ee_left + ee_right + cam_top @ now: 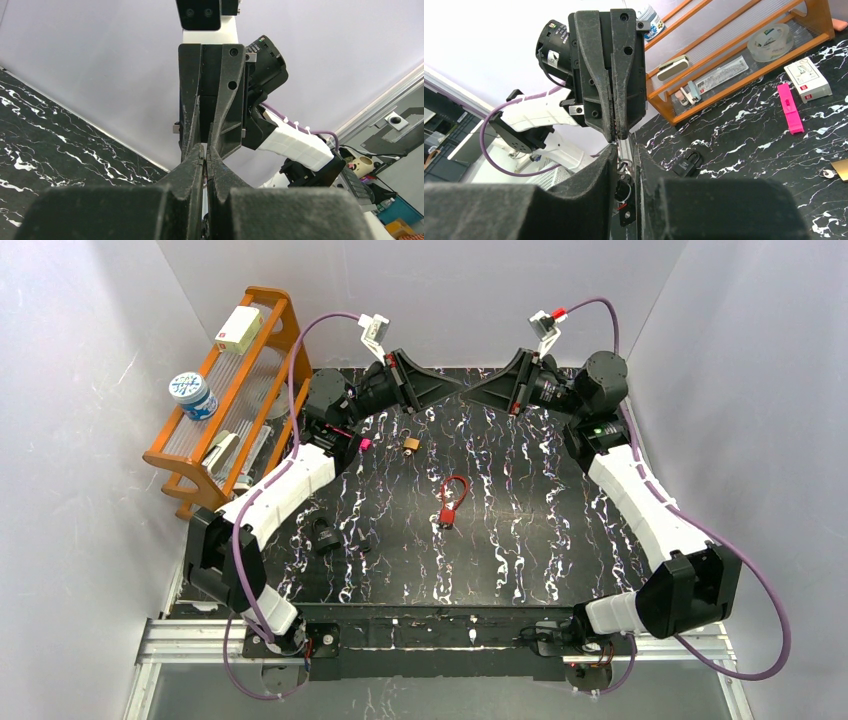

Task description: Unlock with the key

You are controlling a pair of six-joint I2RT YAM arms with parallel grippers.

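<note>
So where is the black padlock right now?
Top view: the black padlock lies on the table's left side, beside the left arm's white forearm, left of the red lock.

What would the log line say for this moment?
left gripper: shut, empty, raised | right gripper: part open, empty, raised | red padlock: on table, untouched

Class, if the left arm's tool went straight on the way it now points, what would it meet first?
The right tool: the left tool points at it tip to tip, and they seem almost touching, though depth is unclear.
</note>
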